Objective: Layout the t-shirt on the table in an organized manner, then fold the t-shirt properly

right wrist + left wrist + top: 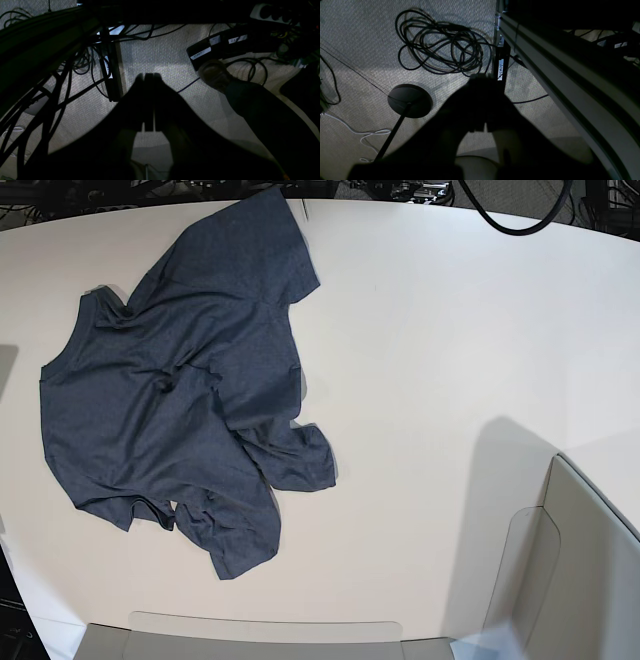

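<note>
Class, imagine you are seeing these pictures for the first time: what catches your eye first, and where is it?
A crumpled dark navy t-shirt sprawls over the left half of the white table in the base view. The left wrist view shows a big coil of black cable on the carpeted floor.

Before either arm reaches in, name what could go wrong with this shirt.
1. The t-shirt lies crumpled with layers overlapping, so a pinch may lift several layers and not spread it.
2. Its upper sleeve reaches the table far edge; a pull there could drag cloth off.
3. Both grippers hang below the table near loose cables; rising could snag them.
</note>
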Controlling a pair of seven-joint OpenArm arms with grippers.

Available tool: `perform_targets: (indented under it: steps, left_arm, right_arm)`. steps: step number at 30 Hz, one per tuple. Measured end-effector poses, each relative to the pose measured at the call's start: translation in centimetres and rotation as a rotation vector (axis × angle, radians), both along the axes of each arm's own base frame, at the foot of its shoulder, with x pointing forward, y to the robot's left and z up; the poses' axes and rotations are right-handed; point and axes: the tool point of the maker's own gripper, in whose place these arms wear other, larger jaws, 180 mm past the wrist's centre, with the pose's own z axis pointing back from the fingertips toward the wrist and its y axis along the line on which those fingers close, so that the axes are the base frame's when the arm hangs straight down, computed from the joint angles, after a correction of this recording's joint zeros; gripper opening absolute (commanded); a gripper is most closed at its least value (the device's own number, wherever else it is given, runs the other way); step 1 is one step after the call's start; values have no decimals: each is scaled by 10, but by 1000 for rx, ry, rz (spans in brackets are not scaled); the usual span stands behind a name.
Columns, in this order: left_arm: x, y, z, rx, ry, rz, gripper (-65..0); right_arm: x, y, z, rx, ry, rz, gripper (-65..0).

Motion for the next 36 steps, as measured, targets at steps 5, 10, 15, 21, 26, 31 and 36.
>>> perform_targets:
  steps: [5, 10, 15, 21, 26, 31, 36]
  left_arm:
    - [0, 0, 0, 0, 0, 0, -650]
    - [0, 0, 0, 0, 0, 0, -650]
    - [0, 0, 0, 0, 0, 0, -650]
    - [0, 0, 0, 0, 0, 0, -650]
    - [2, 0, 0, 0, -6, 0, -650]
    - [4, 4, 2, 11, -52, 1, -650]
    - [-15, 5, 4, 14, -52, 7, -650]
  right_arm:
    - [-6, 0, 0, 0, 7, 0, -649]
    - [-9, 0, 0, 0, 14, 0, -649]
    - [-9, 0, 0, 0, 11, 0, -649]
    - [-9, 0, 0, 0, 11, 0, -649]
    - [-9, 0, 0, 0, 11, 0, -650]
    - [-10, 0, 0, 0, 13, 0, -650]
    - [-12, -2, 2, -6, -22, 2, -650]
